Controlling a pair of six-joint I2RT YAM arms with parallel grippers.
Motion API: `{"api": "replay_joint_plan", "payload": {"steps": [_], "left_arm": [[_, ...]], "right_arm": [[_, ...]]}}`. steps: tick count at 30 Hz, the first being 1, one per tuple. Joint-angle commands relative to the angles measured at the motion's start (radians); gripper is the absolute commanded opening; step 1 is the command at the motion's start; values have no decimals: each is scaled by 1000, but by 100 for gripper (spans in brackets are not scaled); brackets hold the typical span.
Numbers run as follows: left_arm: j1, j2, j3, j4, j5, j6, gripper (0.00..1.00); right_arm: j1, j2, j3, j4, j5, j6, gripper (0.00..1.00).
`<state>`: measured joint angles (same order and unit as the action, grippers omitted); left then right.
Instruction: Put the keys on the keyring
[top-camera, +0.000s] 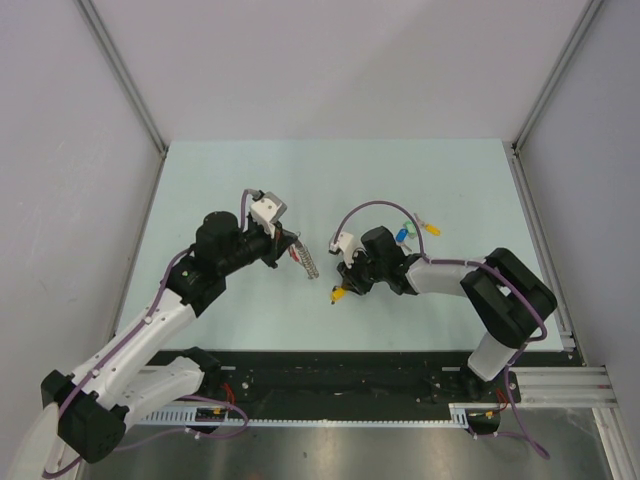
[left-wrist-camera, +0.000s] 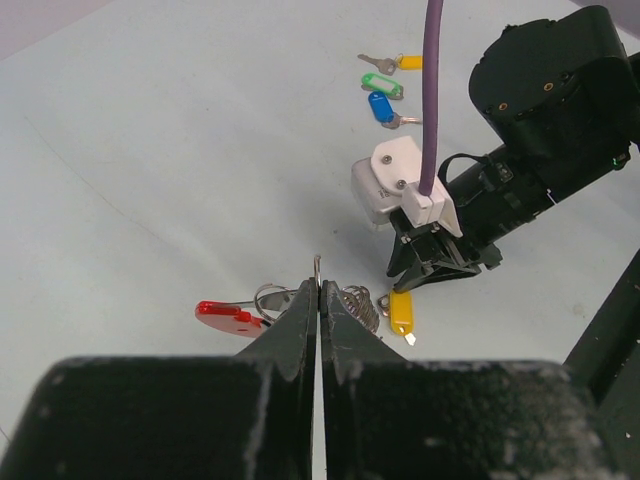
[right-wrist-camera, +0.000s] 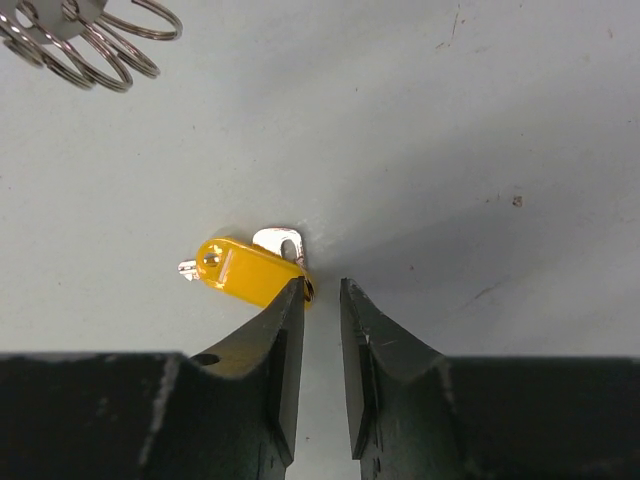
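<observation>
My left gripper is shut on a thin metal ring of the keyring. The keyring's red tag hangs to the left and its coiled silvery rings to the right. In the top view that gripper is at mid-table, with the chain trailing from it. My right gripper is open a little, and nothing sits between its fingers. A yellow-headed key lies on the table touching the left fingertip. The same key shows under the right gripper from above.
Other keys lie on the table behind the right arm: yellow, green and blue, grouped in the top view. The right wrist camera's white housing and purple cable stand close to the left gripper.
</observation>
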<state>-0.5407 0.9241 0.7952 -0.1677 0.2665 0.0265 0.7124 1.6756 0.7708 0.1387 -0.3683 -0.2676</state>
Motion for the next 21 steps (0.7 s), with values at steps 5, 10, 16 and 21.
{"api": "replay_joint_plan", "payload": {"steps": [5,10,16,21], "left_arm": [[7,2,52,34,11,16,0],[7,1,53,36,17,21,0],[7,-10,47,46,53,38,0],[5,-31,36,69,121,87,0]], "right_arm": [[5,13,33,-5,-12,-24,16],[5,-14,33,-13,-5,-25,0],[12,-128,33,-44,57,-21,0],[38,-235,32,-77,208,-12,0]]}}
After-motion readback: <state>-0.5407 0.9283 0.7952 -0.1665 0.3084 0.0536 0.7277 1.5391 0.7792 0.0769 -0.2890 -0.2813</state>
